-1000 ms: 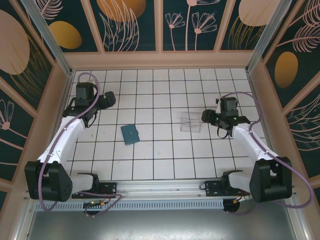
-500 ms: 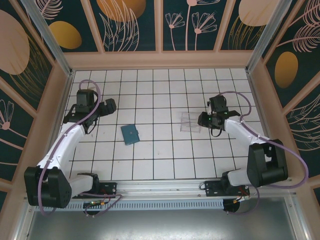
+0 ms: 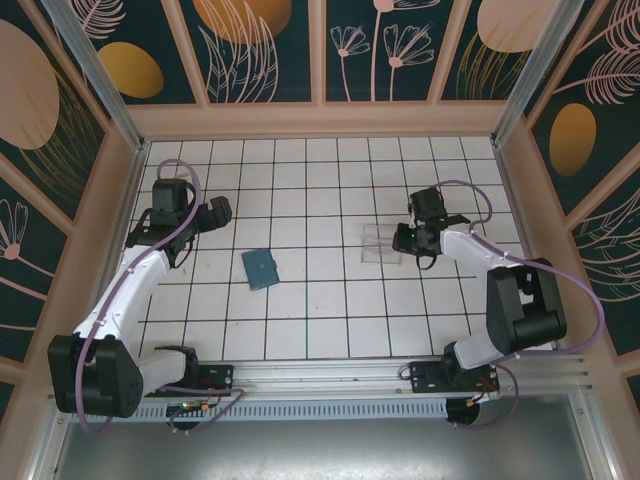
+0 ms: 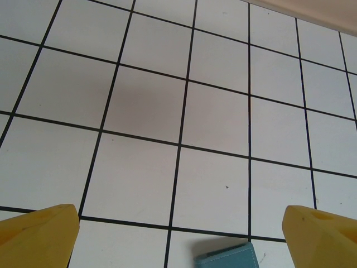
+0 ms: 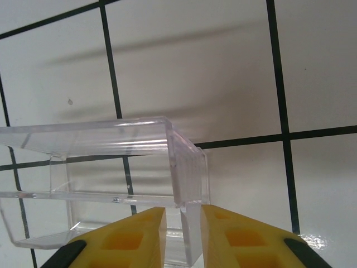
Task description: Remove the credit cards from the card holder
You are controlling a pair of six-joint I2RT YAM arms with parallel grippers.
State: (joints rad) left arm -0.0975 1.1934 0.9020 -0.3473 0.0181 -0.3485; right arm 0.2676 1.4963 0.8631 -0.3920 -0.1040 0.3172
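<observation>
Leftmost, the left pincer (image 3: pixel 216 208) hung over the tiled worktop (image 3: pixel 320 320) with its jaws wide apart. The teal card holder (image 3: pixel 260 268) lay flat near it, to its right and closer to the arm bases, untouched. Further right, the right pincer (image 5: pixel 183 223) was closing on the clear tray (image 5: pixel 111 162), its end wall between the jaws, well apart from the card holder.
</observation>
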